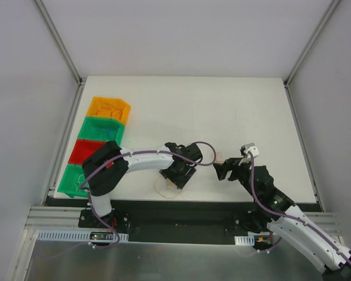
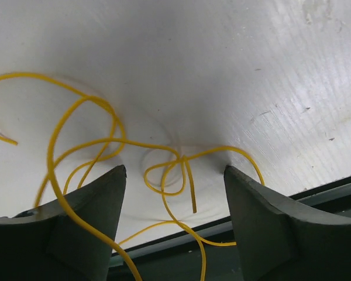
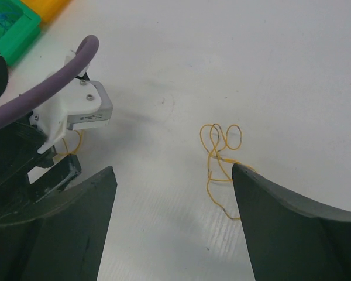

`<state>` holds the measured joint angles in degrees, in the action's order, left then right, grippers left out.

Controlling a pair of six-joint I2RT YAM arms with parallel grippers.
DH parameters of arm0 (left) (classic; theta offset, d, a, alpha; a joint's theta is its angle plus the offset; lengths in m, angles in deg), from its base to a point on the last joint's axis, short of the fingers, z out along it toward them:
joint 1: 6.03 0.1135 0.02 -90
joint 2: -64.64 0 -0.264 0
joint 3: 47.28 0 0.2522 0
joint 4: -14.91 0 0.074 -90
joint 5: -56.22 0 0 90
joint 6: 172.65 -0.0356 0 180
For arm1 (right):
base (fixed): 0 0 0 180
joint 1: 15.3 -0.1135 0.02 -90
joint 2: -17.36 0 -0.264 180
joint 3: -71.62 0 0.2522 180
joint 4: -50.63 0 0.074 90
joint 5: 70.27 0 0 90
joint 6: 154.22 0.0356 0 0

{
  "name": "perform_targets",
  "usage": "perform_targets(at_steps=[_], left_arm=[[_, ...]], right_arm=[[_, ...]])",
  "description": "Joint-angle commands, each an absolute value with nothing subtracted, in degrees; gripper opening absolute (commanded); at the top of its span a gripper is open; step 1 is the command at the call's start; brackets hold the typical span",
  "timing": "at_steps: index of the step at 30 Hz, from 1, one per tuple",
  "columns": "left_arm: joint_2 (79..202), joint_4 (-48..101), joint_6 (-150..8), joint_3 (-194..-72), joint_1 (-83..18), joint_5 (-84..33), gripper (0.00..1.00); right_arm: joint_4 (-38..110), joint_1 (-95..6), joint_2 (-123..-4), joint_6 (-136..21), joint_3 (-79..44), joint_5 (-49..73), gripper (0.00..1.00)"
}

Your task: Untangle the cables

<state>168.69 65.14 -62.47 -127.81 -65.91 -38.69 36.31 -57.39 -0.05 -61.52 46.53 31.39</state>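
Note:
The cables on the table show as thin yellow-orange wire only. A larger tangle of loops (image 2: 164, 170) lies on the white table near its front edge, and in the top view (image 1: 167, 187) it sits just below my left gripper (image 1: 176, 175). That gripper (image 2: 174, 170) is open, its fingers (image 2: 93, 216) on either side of the tangle's knot, gripping nothing. A smaller wire bunch (image 3: 219, 155) lies apart, by the right finger (image 3: 281, 222) of my open right gripper (image 3: 172, 170). In the top view this bunch (image 1: 217, 158) is between the two grippers, near my right gripper (image 1: 222, 171). No blue or red loose strands show on the table.
Four bins stand in a row at the table's left edge: orange (image 1: 108, 109), green (image 1: 102, 129), red (image 1: 85, 151), green (image 1: 73, 178). The left arm's wrist and purple cable (image 3: 52, 88) fill the left of the right wrist view. The table's front edge (image 2: 316, 190) is close.

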Motion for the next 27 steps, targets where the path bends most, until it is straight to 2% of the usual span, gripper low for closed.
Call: perform_targets(at_steps=[1,2,5,6,11,16,21,27], left_arm=[[170.0,67.4,-63.7,-128.8,-66.4,-41.5,0.54],[169.7,67.5,-63.9,-128.7,-66.4,-42.5,0.4],[167.2,67.4,-64.9,-128.5,-66.3,-44.5,0.14],[165.9,67.5,-65.2,-128.4,-66.3,-45.3,0.0],[156.3,68.2,-65.7,-127.4,-65.4,-48.3,0.0],[143.3,70.0,-64.2,-125.4,-59.2,-47.3,0.0],[129.0,71.8,-61.2,-123.6,-45.9,-46.4,0.0],[121.9,73.1,-61.6,-123.0,-26.4,-38.6,0.0]], right_arm=[[39.8,-56.9,-4.3,-61.9,45.8,31.6,0.83],[40.3,-56.9,-5.3,-62.1,45.7,31.0,0.83],[41.0,-56.9,-6.6,-62.3,45.7,30.2,0.83],[41.1,-56.9,-6.9,-62.3,45.8,30.3,0.83],[41.3,-56.8,-6.7,-62.3,46.3,31.7,0.83],[41.2,-56.8,-6.7,-62.0,46.6,33.0,0.83],[41.2,-56.8,-6.9,-61.9,46.6,33.3,0.83],[41.2,-56.7,-8.1,-61.8,46.2,33.8,0.83]])
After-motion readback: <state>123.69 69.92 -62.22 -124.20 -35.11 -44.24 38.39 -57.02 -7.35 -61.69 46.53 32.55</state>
